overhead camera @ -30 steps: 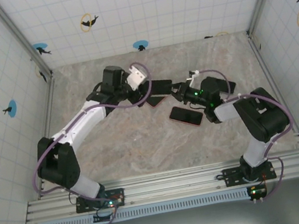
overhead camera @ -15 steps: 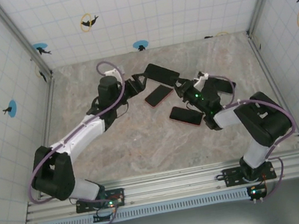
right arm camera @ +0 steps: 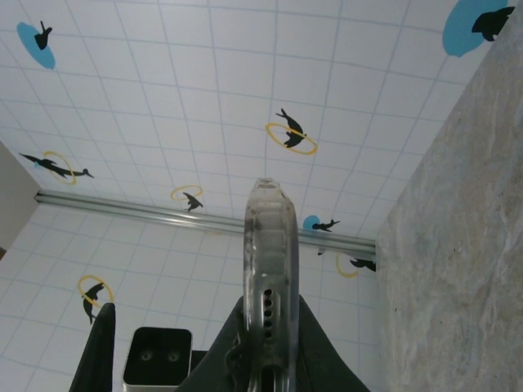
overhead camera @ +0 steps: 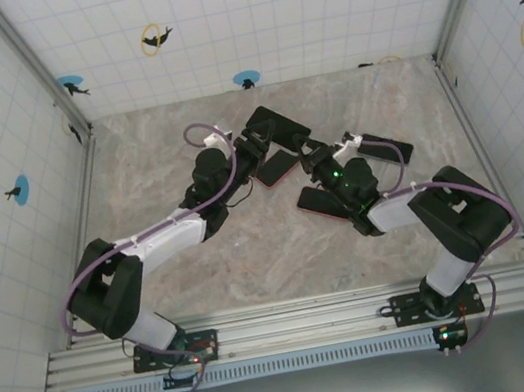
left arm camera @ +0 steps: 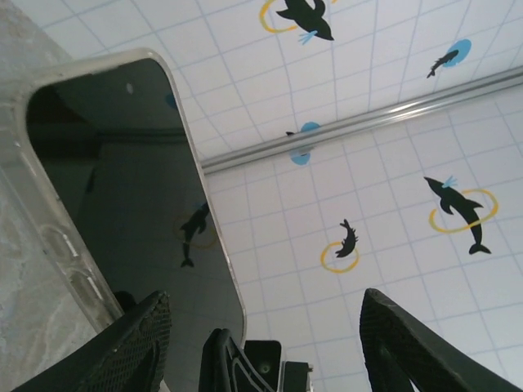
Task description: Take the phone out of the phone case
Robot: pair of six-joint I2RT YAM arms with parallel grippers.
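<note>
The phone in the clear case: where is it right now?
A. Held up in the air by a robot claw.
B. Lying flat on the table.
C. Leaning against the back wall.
A: the right gripper pinches the edge of the case, and from above the phone sits raised over the table.

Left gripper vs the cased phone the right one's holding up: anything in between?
Nothing visible. The right gripper clamps the phone case edge-on. In the left wrist view the phone sits just beyond the left gripper's open jaws, behind the tip of one finger, with nothing between them.
</note>
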